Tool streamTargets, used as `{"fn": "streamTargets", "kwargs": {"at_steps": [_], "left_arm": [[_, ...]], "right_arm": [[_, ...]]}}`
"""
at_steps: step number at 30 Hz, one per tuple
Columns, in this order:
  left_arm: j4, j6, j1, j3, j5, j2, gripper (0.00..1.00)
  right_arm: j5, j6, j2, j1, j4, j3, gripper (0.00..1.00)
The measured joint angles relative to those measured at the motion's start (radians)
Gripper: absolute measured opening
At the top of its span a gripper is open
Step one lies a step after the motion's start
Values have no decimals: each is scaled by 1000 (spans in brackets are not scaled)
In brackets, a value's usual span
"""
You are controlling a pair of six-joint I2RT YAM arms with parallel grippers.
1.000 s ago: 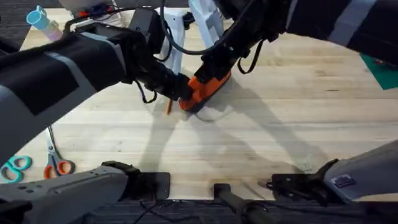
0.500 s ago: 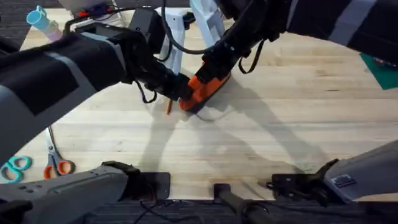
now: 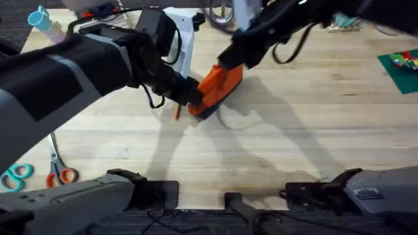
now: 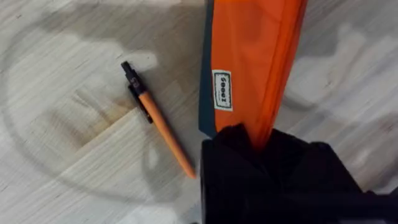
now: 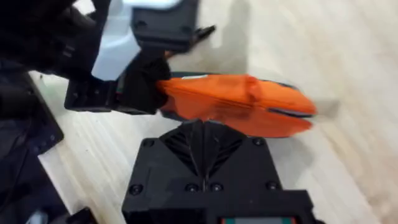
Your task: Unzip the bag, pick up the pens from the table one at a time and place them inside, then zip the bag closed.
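Bag (image 4: 249, 56): matt orange woven cloth. Pen (image 4: 163, 127): smooth, probably plastic. Tabletop (image 3: 313, 130): pale wood with visible grain, matt finish.

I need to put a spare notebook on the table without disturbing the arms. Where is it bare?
The table is bare to the right of the bag, up to the green mat. Another bare patch lies between the scissors and the arms' bases. It is crowded around the bag, where both grippers and the pen meet.
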Motion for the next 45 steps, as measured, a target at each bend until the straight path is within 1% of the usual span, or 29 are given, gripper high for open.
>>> {"fn": "streamTargets", "kwargs": {"at_steps": [5, 10, 15, 20, 24, 25, 29, 30, 31, 32, 33, 40, 45], "left_arm": [[0, 0, 0, 0, 0, 0, 42], [0, 0, 0, 0, 0, 0, 42], [0, 0, 0, 0, 0, 0, 42], [0, 0, 0, 0, 0, 0, 42], [0, 0, 0, 0, 0, 0, 42], [0, 0, 0, 0, 0, 0, 42], [0, 0, 0, 0, 0, 0, 42], [0, 0, 0, 0, 0, 0, 42], [0, 0, 0, 0, 0, 0, 42], [0, 0, 0, 0, 0, 0, 42], [0, 0, 0, 0, 0, 0, 42], [0, 0, 0, 0, 0, 0, 42], [0, 0, 0, 0, 0, 0, 42]], "right_arm": [[0, -29, -63, -57, 0, 0, 30], [0, -45, -93, -86, 0, 0, 30], [1, -57, -95, -103, -14, 0, 30], [0, -83, -95, -105, -65, 0, 30], [1, -90, -98, -108, -76, 0, 36], [4, -90, -100, -109, -77, 0, 120], [28, -93, -114, -113, -83, 0, 682], [31, -93, -116, -114, -87, 0, 836], [35, -96, -116, -114, -90, 0, 951], [38, -98, -116, -114, -91, 0, 986], [39, -100, -117, -114, -93, 0, 994], [47, -117, -116, -114, -97, 0, 997], [49, -236, -116, -114, -95, 0, 997]]}}
